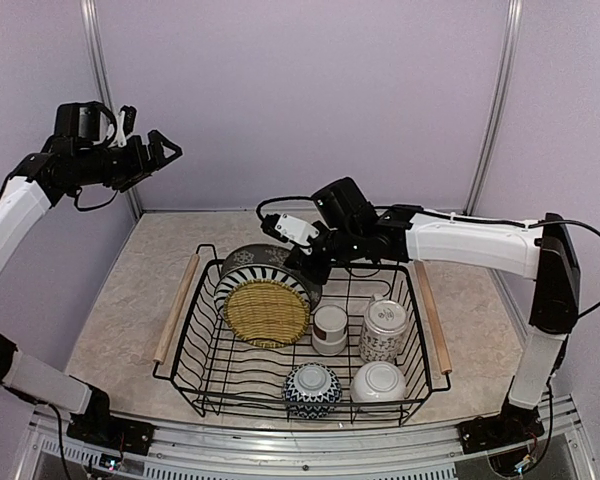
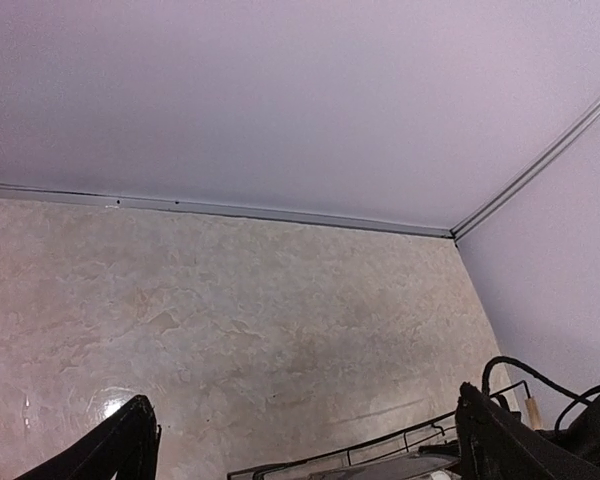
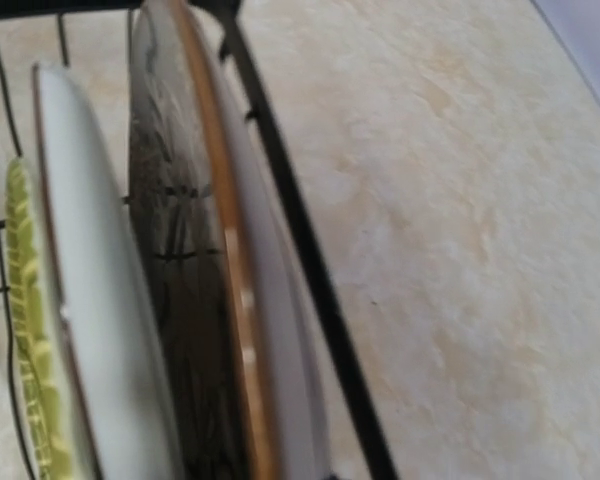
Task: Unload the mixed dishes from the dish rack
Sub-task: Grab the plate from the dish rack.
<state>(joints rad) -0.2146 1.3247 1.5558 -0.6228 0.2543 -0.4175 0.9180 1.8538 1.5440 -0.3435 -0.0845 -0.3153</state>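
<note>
Dish rack (image 1: 240,375), a large rectangular black wire basket with two light wooden rod handles (image 1: 176,308) on its short sides, stands in the middle of the marble-patterned table top (image 1: 120,300). Every dish that shows is inside it and none lies on the table. Judged from this, no item has been unloaded and the whole load remains.

Contents, rear to front:
- Rear left: the black-white striped plate (image 1: 236,290) stands on edge. The round woven yellow mat (image 1: 268,312) leans against its front face. The right wrist view shows a darker dish with a brown rim (image 3: 195,250) standing just behind the plate.
- Centre: the white cup with brown band (image 1: 330,328), with the tall patterned cup (image 1: 383,332) just beside it on the right.
- Front: the blue-patterned bowl (image 1: 312,390) and the white bowl (image 1: 378,381) sit side by side. Both appear to rest rim down.

The right gripper (image 1: 302,268) reaches over the rear rim of the rack to the upper right edge of the upright dishes. Its fingers are hidden in both views, so whether they are spread, closed or in contact with a dish cannot be told.

The left gripper (image 1: 166,148) is raised high over the left rear of the table, well apart from the rack. Its fingers are spread wide and hold nothing.

The step in hand appears to be the lifting of a dish from the upright plate group.
</note>
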